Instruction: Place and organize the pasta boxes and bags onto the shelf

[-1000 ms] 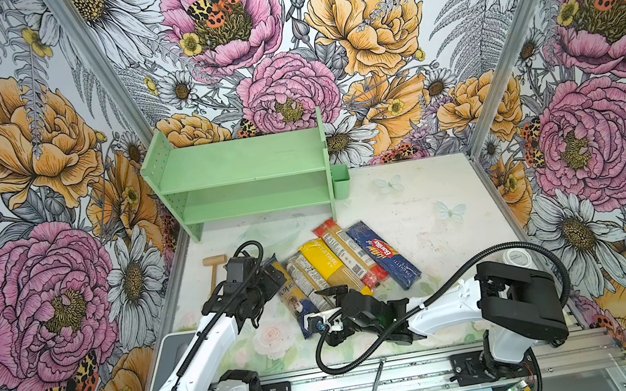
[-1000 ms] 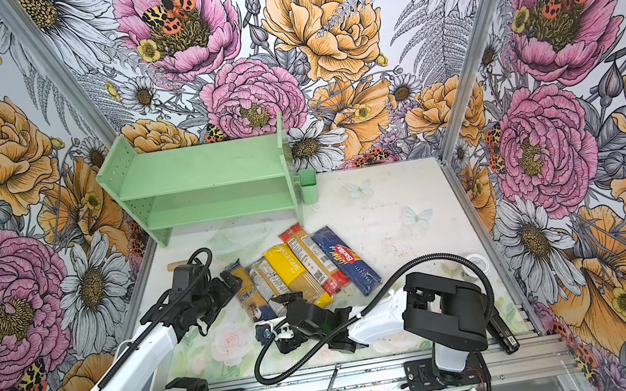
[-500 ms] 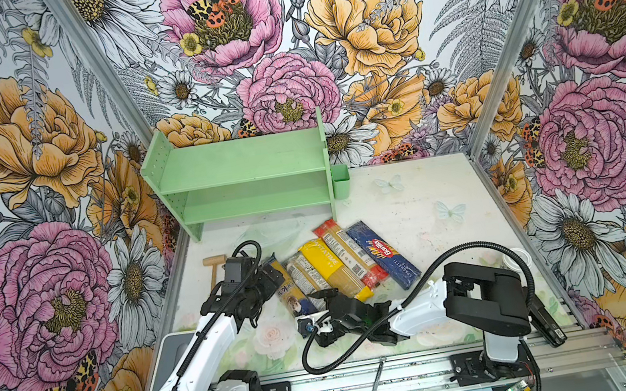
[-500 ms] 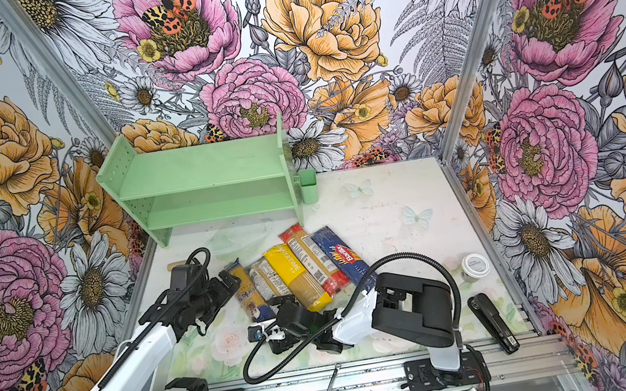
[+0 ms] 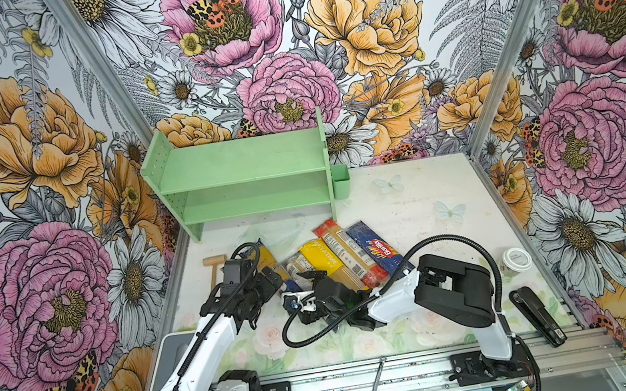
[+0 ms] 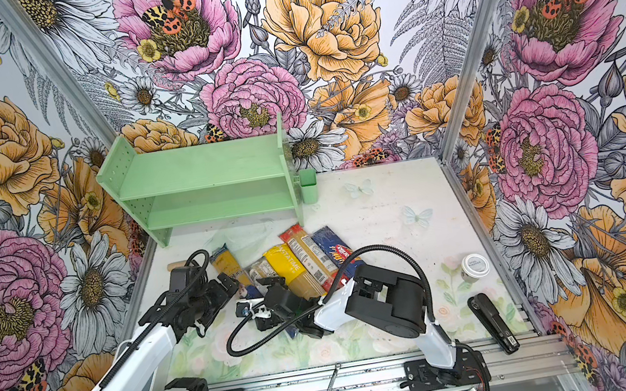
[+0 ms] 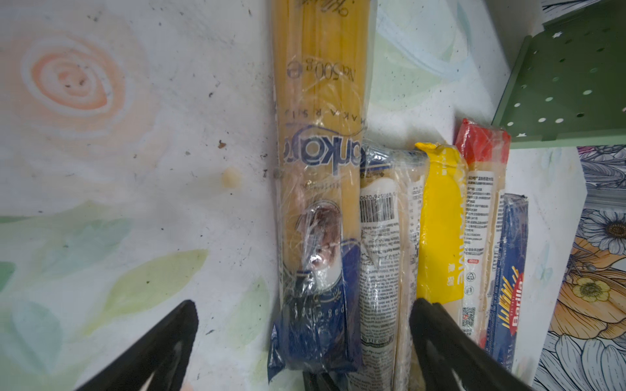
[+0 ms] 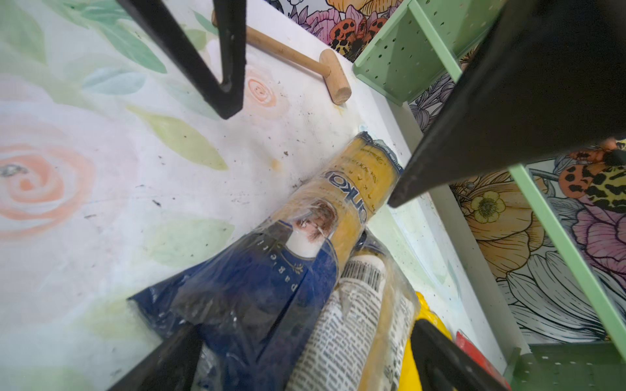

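Top and wrist views of two white robot arms with black grippers, low over a pale floral table [image 5: 410, 207].

Between the wide-spread fingers of the left gripper [image 7: 305, 302], clamped on nothing: the dark blue ends of two clear spaghetti bags, the picture-label bag [image 7: 318, 203] and, touching it, the barcode bag [image 7: 386, 257]. Just outside one finger, the yellow bag [image 7: 440, 220]. Past that, side by side, the red-ended bag [image 7: 481, 203] and then the dark blue Barilla box [image 7: 508, 270], farthest from this gripper. All five flat on the table, roughly parallel.

Close beside the left gripper, at the same near ends of the packs: the right gripper [image 8: 306, 326], fingers likewise apart with nothing pinched, the two blue ends lying between them.

Beyond both grippers and well apart from them, upright at the back wall: the mint-green shelf [image 5: 239, 161], with a small green cup [image 5: 341, 182] on the side nearer the right arm.

Just beside the left gripper's wrist, on the side away from the right gripper: a wooden mallet [image 5: 213, 268]. Well away from the right gripper, past that arm's elbow: a small lidded jar [image 5: 516, 260] and a black stapler [image 5: 537, 316].
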`<state>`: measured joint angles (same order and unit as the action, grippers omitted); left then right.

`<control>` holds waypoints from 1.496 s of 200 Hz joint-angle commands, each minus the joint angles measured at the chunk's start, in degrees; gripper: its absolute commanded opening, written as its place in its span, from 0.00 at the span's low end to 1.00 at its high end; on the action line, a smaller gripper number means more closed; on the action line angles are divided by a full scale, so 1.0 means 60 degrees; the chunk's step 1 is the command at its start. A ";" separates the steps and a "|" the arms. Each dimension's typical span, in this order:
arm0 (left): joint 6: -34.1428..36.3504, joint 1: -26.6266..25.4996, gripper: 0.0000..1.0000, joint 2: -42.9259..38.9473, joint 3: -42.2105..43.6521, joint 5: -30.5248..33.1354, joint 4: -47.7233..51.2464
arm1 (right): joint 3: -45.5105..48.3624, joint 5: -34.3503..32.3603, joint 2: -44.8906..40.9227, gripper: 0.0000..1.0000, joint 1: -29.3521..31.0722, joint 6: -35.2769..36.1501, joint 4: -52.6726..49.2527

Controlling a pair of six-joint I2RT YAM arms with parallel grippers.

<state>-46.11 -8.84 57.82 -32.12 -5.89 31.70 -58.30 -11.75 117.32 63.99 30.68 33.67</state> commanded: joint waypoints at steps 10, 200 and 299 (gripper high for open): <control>0.0127 0.0115 0.99 -0.0031 0.0181 0.0014 -0.0086 | -0.0941 0.0329 0.0371 0.98 -0.0309 -0.0006 0.0303; -0.0925 -0.1776 0.99 0.1963 -0.0673 0.2079 -0.0594 | 0.1636 0.2827 -0.5101 0.99 -0.2526 -0.1976 -0.3017; -0.1079 -0.2503 0.99 0.4047 -0.1485 0.2872 -0.0597 | 0.2429 0.3313 -0.6103 0.98 -0.3815 -0.2783 -0.2489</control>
<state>-51.35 -22.72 79.37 -38.68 8.80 28.88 -45.21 6.57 82.87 41.89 16.10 16.51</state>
